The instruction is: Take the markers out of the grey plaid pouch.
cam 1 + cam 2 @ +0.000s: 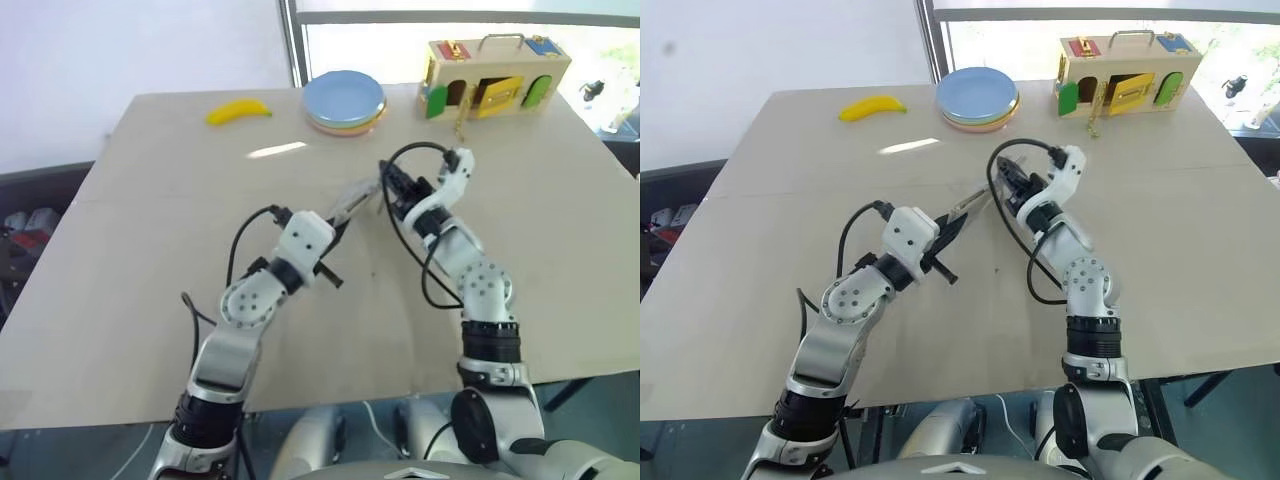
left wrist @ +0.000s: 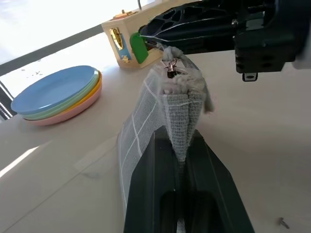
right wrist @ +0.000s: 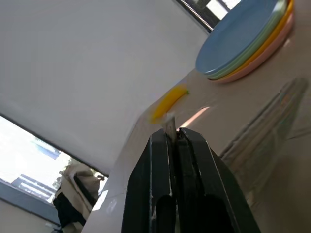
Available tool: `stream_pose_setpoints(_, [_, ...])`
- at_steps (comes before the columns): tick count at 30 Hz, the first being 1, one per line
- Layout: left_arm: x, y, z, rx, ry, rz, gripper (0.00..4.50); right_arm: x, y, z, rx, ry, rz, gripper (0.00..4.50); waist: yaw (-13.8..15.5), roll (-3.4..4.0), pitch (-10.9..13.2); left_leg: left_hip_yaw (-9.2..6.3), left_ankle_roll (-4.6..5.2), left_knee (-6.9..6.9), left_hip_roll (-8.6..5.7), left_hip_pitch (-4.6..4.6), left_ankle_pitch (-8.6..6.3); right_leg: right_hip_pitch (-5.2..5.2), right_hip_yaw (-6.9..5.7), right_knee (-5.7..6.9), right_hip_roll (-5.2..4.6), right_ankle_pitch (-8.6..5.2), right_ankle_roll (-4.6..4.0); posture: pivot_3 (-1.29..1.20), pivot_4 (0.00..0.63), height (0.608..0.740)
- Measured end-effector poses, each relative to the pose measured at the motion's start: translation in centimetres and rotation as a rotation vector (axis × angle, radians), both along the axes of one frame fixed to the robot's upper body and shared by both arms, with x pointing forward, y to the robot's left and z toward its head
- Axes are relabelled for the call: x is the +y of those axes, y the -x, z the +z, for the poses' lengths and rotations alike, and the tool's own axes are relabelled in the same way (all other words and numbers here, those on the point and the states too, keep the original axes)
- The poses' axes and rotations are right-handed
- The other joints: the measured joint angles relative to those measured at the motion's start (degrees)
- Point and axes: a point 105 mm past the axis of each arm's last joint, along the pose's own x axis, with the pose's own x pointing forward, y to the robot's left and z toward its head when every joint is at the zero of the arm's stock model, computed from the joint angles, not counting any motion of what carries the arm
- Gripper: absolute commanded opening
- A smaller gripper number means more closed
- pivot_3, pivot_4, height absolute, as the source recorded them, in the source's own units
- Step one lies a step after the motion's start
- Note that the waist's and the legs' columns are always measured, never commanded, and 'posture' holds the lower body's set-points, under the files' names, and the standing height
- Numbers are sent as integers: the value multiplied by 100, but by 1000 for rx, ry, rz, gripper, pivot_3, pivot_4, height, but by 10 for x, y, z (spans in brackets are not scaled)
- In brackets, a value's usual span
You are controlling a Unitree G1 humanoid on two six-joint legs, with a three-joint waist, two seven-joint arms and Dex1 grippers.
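Tan tabletop (image 1: 150, 280) under us, window behind; we have the grey plaid pouch (image 2: 167, 109) lifted off it, stretched between both arms. Our left gripper (image 2: 179, 158) is clamped on one end of the pouch, jaws shut on the fabric. Our right gripper (image 3: 173, 138) is shut on a small pale tab, which we judge to be the zip pull at the other end (image 2: 170, 68). Markers: we can't see any, presumably inside the pouch. Risks: pulling the zip with the pouch hanging in the air could let the fabric slip out of the left jaws, since the bite is narrow; the tab could pop free of the right fingertips if the pull goes off-axis; once open, pens could drop and roll on the table if the mouth tilts down. Count: one pouch, two grippers, zero markers visible, one banana (image 1: 238, 111), one stack of plates (image 1: 344, 100) (blue on top, green, yellow and pink below), one wooden latch box (image 1: 493, 78).
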Motion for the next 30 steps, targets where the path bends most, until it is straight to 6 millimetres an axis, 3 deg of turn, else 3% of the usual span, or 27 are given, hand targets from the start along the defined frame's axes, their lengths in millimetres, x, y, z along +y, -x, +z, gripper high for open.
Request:
stream_pose_setpoints(7, [-4, 12, 10, 4, 98, -106, 39, -72, -23, -5, -45, 194, -317, 0, 7, 0, 0, 6, 0, -1, 0, 0, 0, 1, 1, 0, 0, 0, 0, 0, 150, 740])
stream_pose_setpoints(9, [-3, 13, 13, 3, 110, -117, 39, -81, -24, -2, -75, 242, -349, 0, -1, 1, 1, 8, 0, -2, 1, 0, 0, 0, 4, 0, 1, 0, 0, 0, 150, 740])
stream_pose_setpoints(12, [-1, 18, 17, 28, 143, -179, 39, -98, -24, 19, -184, 380, -351, 0, -5, 4, 3, 13, 0, -2, 2, 0, 0, 0, 4, -1, 1, 0, 0, 0, 150, 740])
stream_pose_setpoints(14, [-5, 23, 22, 37, 181, -240, 39, -101, -20, 34, -248, 446, -311, 0, 1, 4, 2, 10, 1, -2, 4, 0, 0, 2, 6, -3, 1, 0, 0, 0, 150, 740])
stream_pose_setpoints(20, [6, 24, 29, 94, 309, -284, 39, -105, 2, 49, -316, 570, -147, 0, 29, 3, 3, 9, 2, -1, 4, -2, -1, 4, 8, -7, -2, 0, 0, 0, 150, 740])
stream_pose_setpoints(25, [7, 23, 19, 175, 367, -340, 39, -99, 40, 65, -325, 636, 81, 0, 72, 3, 2, 4, 3, -1, 5, -2, -1, 11, 3, -12, -2, 0, 0, 0, 150, 740])
stream_pose_setpoints(29, [5, 12, -5, 249, 358, -346, 0, -89, 67, 46, -263, 693, 276, 1392, 155, -1, 2, 7, 4, 2, 4, -2, -2, 12, 4, -13, -4, 0, 0, 0, 150, 740])
stream_pose_setpoints(30, [4, 11, -8, 254, 355, -355, 0, -88, 69, 43, -255, 713, 293, 1945, 168, -1, 2, 7, 4, 2, 4, -2, -2, 12, 4, -13, -4, 0, 0, 0, 150, 740])
